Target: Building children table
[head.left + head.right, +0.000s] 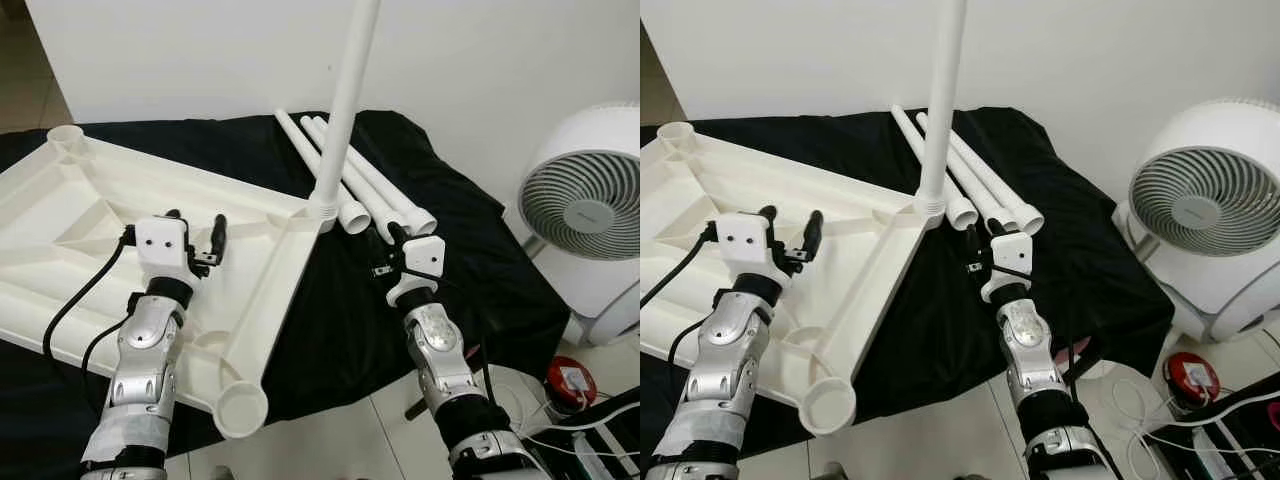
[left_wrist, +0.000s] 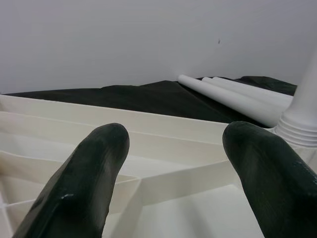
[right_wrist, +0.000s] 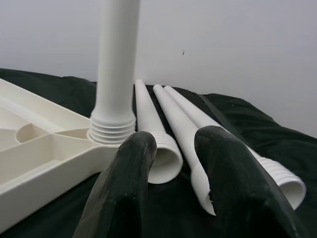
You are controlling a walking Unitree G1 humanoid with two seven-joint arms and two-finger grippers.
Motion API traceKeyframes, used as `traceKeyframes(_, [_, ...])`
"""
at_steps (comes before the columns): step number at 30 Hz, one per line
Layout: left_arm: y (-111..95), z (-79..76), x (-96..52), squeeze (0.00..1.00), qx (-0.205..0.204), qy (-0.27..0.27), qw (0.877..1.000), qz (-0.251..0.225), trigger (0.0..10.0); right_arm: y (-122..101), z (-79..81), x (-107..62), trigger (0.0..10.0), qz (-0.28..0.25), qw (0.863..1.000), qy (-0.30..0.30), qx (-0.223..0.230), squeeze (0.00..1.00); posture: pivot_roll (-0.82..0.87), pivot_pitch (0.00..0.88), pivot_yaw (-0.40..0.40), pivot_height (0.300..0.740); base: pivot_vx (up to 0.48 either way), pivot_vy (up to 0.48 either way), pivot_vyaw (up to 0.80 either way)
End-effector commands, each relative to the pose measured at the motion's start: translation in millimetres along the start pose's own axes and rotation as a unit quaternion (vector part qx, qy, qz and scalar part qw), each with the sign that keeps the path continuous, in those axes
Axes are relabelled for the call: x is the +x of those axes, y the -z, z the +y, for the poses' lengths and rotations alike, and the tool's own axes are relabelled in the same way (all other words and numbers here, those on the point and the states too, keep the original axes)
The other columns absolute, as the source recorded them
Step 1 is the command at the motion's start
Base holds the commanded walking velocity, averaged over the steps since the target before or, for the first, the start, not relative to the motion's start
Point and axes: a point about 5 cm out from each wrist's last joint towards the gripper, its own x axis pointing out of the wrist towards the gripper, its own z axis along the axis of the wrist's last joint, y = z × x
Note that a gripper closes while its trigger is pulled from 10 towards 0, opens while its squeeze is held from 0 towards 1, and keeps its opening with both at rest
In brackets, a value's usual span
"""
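Tabletop (image 1: 90, 215): we see it upside down on the black cloth (image 1: 350, 310), 1 leg (image 1: 345, 100) upright in its far corner socket.
Loose legs (image 1: 385, 195): 3 lying just beyond that corner.
Right gripper (image 1: 392, 243): fingers spread, empty, near the leg ends.
Left gripper (image 1: 197, 232): spread above the tabletop.
Advice: we should grasp 1 leg near its threaded end.

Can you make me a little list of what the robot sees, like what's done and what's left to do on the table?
Tabletop: white tabletop lying upside down on the black cloth
Leg fitted: one leg standing upright in a corner socket
Legs left: three loose legs lying side by side on the cloth
Empty socket: nearest corner socket has no leg
Left gripper: open, above the tabletop
Right gripper: open, pointing at the loose legs
Nearby: white fan
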Motion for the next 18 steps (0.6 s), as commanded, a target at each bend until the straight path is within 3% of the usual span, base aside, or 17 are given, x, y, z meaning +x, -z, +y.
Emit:
traceKeyframes(1, [-0.2, -5.2, -0.5, 0.0, 0.003, -0.001, 1.0, -0.001, 10.0, 4.8, -5.7, -4.2, 10.0, 0.01, 1.0, 0.007, -0.001, 0.0, 0.06, 0.0, -0.049, 0.74, 0.0, -0.48, 0.0])
traceKeyframes(7, [0.2, -5.8, -0.4, 0.0, 0.006, -0.003, 1.0, 0.001, 10.0, 4.8, -6.4, -4.7, 10.0, 0.01, 1.0, 0.008, -0.002, 0.0, 0.06, 0.0, -0.048, 0.74, 0.0, -0.378, 0.0])
traceKeyframes(18, [1.4, -4.3, -1.2, 0.0, -0.012, -0.016, 1.0, 0.003, 10.0, 5.2, -6.8, -6.1, 10.0, 0.012, 1.0, 0.009, -0.001, 0.0, 0.06, 0.0, -0.048, 0.74, 0.0, 0.0, 0.0])
